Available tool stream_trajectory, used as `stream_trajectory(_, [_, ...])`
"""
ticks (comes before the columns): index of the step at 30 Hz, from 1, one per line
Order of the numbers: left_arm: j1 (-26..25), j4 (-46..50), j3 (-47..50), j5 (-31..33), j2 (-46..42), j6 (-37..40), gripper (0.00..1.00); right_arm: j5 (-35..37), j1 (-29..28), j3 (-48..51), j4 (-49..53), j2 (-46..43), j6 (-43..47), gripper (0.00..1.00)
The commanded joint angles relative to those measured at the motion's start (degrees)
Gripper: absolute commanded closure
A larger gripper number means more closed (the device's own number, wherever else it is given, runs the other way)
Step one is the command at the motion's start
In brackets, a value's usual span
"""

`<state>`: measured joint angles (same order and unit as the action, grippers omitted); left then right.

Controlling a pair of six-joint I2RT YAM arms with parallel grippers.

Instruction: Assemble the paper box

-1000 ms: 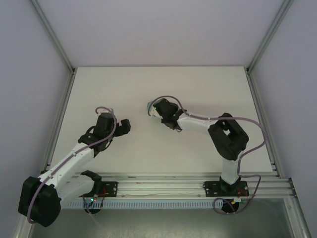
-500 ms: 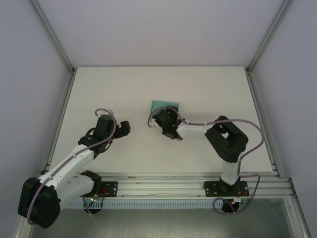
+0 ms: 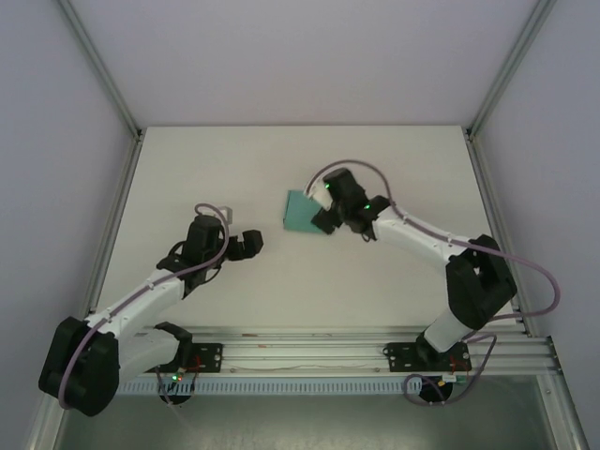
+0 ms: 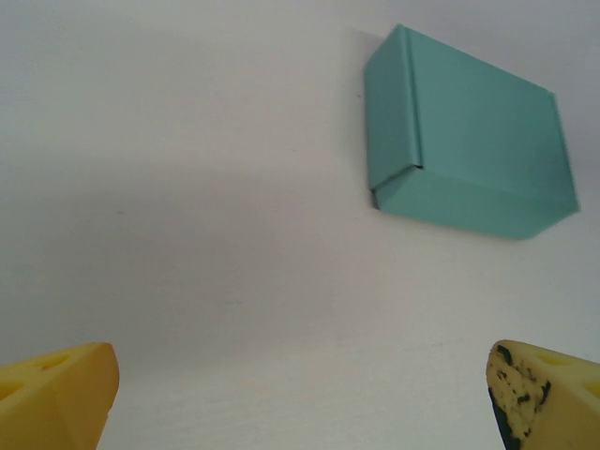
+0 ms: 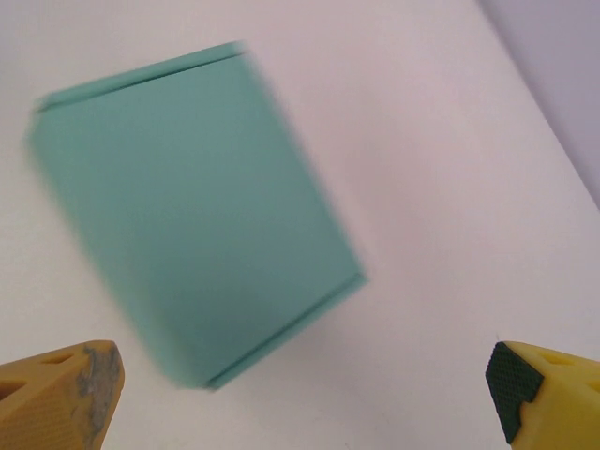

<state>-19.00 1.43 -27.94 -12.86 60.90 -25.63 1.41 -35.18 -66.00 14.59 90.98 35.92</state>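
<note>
In the top external view, the teal paper box [image 3: 302, 212] is seen lying on the white counter [image 3: 234, 159], a little right of its middle and in its far half. The box is closed and folded into a plain rectangular shape. The right tool [image 3: 324, 219] is held just beside the box's right edge; whether it touches the card cannot be told from above. The left tool [image 3: 247, 244] is found well apart from the box, to its left and nearer the arm bases, and it is pointed towards the box. Nothing is held in it.

In the left wrist view, the paper box [image 4: 469, 155] is seen ahead and to the right, resting flat on the counter, with a folded side flap turned towards the camera. The yellow fingertips [image 4: 61, 394] of the left tool are spread wide at the bottom corners, and only bare counter lies between them.

In the right wrist view, the paper box [image 5: 187, 206] is shown close ahead and left of centre, its outline blurred. The fingertips [image 5: 56, 398] of the right tool are likewise set wide apart at the lower corners. The box lies beyond them, and nothing is gripped.
</note>
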Motion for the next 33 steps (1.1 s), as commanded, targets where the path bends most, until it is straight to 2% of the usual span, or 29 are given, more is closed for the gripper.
stream_trajectory(1, [0.73,-0.16,-4.86,14.10,-0.41,1.05,0.00,1.19,5.45,-0.62,-3.85,-2.05,-18.14,0.00])
stream_trajectory(4, [3.12,0.94,-7.73,25.30,0.57,4.85,0.00,4.29,12.56,2.23,-7.19,-4.53,-30.85,0.00])
stream_trajectory(7, [7.43,-2.02,-8.09,30.15,2.07,9.05,0.00,1.40,19.96,6.92,-7.84,-6.95,-40.02,0.00])
stream_trajectory(11, [15.88,-11.74,-3.35,33.57,3.94,10.24,0.00,4.96,25.03,17.89,-15.84,-11.22,-41.94,0.00])
stream_trajectory(14, [20.97,-22.11,2.44,29.36,4.43,12.55,0.00,9.59,27.25,26.70,-24.96,-13.64,-39.45,0.00])
stream_trajectory(19, [21.47,-46.33,12.81,27.28,10.23,16.72,0.00,11.62,31.36,39.15,-46.72,-12.39,-38.93,0.00])
stream_trajectory(22, [21.45,-49.94,12.02,24.89,13.06,18.32,0.00,11.77,31.70,41.74,-54.56,-10.98,-36.88,0.00])
stream_trajectory(25, [21.84,-65.92,14.74,22.40,22.37,20.66,0.00,8.72,33.04,45.53,-67.58,-4.05,-37.05,0.00])
stream_trajectory(26, [21.86,-66.33,14.54,18.38,24.18,21.61,0.00,8.60,33.28,45.47,-70.31,-2.70,-37.11,0.00])
stream_trajectory(27, [21.74,-65.04,12.30,17.36,26.39,22.29,0.00,7.62,33.82,43.39,-61.36,-5.48,-38.24,0.00])
stream_trajectory(28, [21.15,-62.74,10.64,17.06,26.67,23.44,0.00,5.69,34.65,42.95,-59.69,-5.62,-38.52,0.00])
stream_trajectory(29, [20.77,-58.15,9.28,15.55,25.68,24.05,0.00,5.67,34.82,44.50,-65.59,-3.96,-38.18,0.00])
stream_trajectory(30, [20.68,-56.95,8.95,15.61,25.46,24.07,0.00,5.84,34.83,44.41,-65.51,-4.24,-38.15,0.00])
stream_trajectory(31, [20.67,-59.94,9.64,15.66,26.33,24.31,0.00,5.57,34.78,43.39,-61.22,-5.46,-38.27,0.00])
stream_trajectory(33, [20.54,-58.31,9.22,15.80,25.83,24.38,0.00,5.59,34.84,44.29,-64.26,-4.52,-38.13,0.00])
